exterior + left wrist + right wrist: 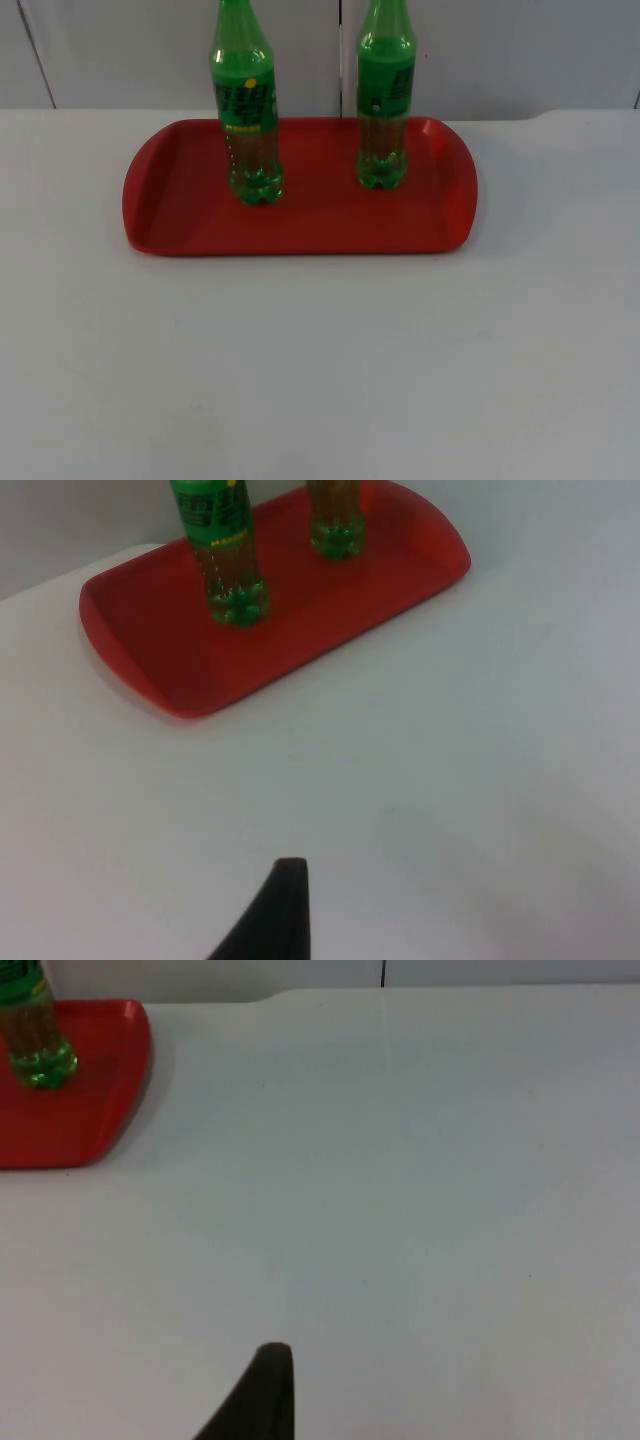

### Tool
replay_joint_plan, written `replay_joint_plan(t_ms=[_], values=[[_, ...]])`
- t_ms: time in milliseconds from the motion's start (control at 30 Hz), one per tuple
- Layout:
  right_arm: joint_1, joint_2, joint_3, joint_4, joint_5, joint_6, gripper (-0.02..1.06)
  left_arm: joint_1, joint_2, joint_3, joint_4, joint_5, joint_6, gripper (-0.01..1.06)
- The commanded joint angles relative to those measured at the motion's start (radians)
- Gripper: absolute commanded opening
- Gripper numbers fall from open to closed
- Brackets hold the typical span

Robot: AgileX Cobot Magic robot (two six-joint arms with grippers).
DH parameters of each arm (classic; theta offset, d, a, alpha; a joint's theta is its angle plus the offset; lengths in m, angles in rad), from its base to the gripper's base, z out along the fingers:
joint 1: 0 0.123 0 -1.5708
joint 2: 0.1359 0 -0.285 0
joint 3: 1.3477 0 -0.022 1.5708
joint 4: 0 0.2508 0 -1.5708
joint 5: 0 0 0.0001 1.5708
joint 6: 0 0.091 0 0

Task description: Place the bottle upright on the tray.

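Observation:
A red tray point(180, 215) lies at the far side of the table. Two green bottles stand upright on it, apart from each other: the left bottle point(250, 110) and the right bottle point(384, 100). The left wrist view takes in the tray point(150, 650) with both bottles point(225, 550) point(335, 520). My left gripper point(275, 920) hangs over bare table, well back from the tray. The right wrist view catches one end of the tray point(90, 1110) and the right bottle's base point(35, 1045). My right gripper point(260, 1400) is over bare table, off to the tray's right. Neither touches a bottle.
White table top point(320, 370) stretches wide in front of the tray and to both sides. The grey partition wall point(120, 50) rises just behind the tray.

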Motion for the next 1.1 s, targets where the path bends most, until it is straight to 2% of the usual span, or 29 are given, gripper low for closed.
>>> replay_joint_plan(t_ms=[0, 1067], values=[[-0.007, -0.004, 0.003, -0.002, -0.006, -0.004, 1.05, -0.006, -0.005, 0.007, -0.008, -0.01, -0.007, 1.05], [-0.007, -0.004, 0.003, -0.002, -0.006, -0.004, 1.05, -0.006, -0.005, 0.007, 0.048, -0.008, -0.007, 1.05]])
